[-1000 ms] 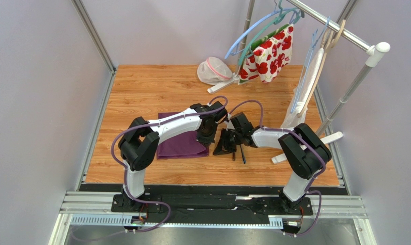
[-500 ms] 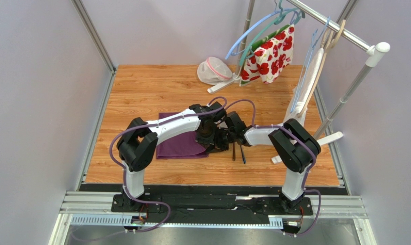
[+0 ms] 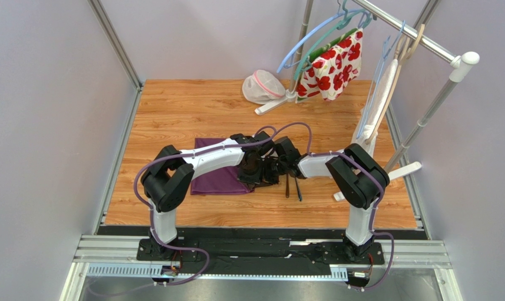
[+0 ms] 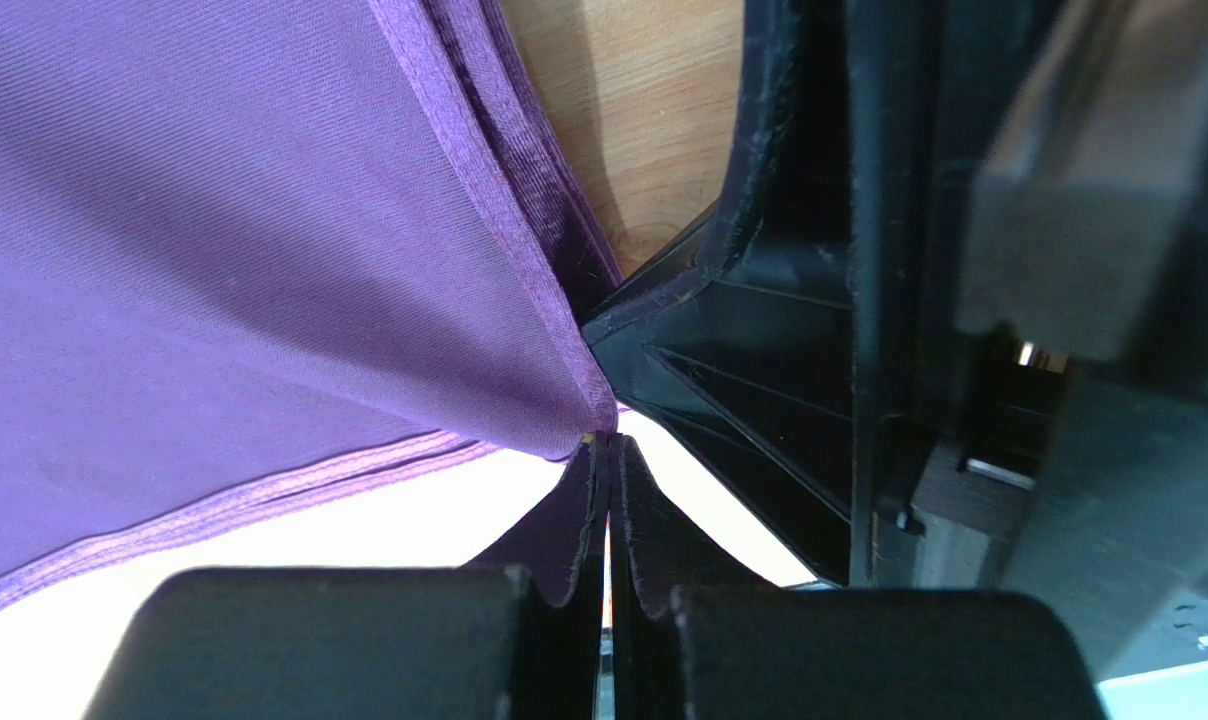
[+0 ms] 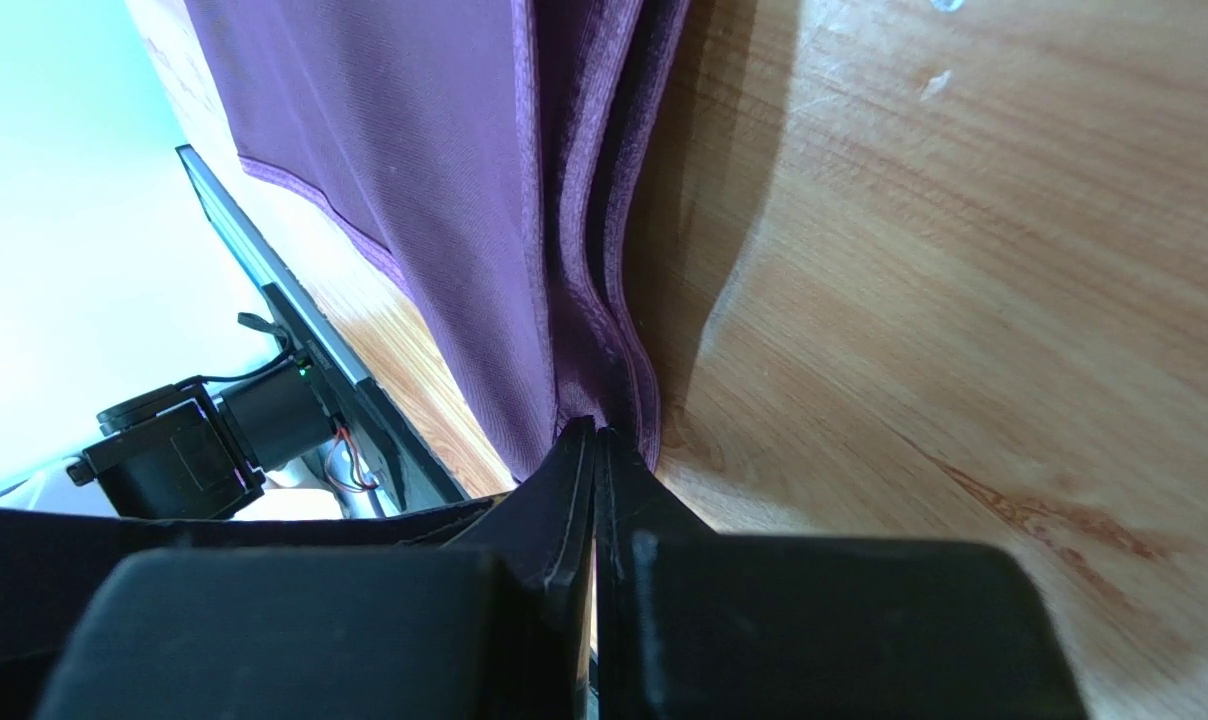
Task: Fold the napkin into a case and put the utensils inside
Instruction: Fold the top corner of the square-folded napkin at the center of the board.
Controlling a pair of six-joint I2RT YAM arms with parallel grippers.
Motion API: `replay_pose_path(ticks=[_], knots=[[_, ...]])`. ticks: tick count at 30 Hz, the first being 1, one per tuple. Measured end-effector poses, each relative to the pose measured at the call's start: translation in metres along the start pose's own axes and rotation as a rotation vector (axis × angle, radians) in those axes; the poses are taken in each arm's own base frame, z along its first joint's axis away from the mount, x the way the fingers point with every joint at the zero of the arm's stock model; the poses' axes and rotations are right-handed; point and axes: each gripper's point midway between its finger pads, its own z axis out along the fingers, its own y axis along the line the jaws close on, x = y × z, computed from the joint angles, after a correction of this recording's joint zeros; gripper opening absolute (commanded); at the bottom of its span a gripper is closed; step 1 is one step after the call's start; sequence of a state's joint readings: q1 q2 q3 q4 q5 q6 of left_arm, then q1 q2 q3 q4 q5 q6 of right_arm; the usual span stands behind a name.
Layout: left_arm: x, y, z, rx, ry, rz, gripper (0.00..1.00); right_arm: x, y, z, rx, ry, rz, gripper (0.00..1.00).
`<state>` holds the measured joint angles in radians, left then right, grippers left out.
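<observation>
- Two dark utensils lie side by side on the wooden table, just right of the two grippers; neither gripper touches them.
- The left gripper has its fingers pressed together, with no gap showing. They pinch a corner of the plum napkin, and the cloth is drawn taut into the tips with its hemmed edges converging there.
- The black body of the other arm sits hard against that pinch in the left wrist view, with a strip of bare wood above it.
- The right gripper is likewise clamped tight, its fingers closed on the napkin's stacked edges. Several layers of hem run straight down into the tips, with the tabletop just beside them.
- From above, both wrists meet nose to nose at the napkin's right edge. The cloth lies as a dark rectangle on the wood at centre-left, partly hidden under the left forearm.
- A white mesh pouch rests on the table well beyond, at the far edge.
- A white cloth with red flowers hangs from coloured hangers on a metal rack at the far right.
</observation>
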<state>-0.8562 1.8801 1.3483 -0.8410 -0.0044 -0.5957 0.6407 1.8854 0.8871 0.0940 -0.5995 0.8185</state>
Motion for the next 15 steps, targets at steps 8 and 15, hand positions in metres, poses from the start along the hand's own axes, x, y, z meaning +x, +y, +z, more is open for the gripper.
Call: replay_pose_path(ticks=[8,15], knots=[[-0.004,0.002,0.000,0.005,-0.007,-0.007,0.00,-0.002,-0.002,-0.003,0.041,-0.021,-0.033,0.00],[-0.018,0.009,-0.007,0.045,-0.009,-0.022,0.00,-0.007,-0.007,-0.009,0.099,-0.035,-0.075,0.00]])
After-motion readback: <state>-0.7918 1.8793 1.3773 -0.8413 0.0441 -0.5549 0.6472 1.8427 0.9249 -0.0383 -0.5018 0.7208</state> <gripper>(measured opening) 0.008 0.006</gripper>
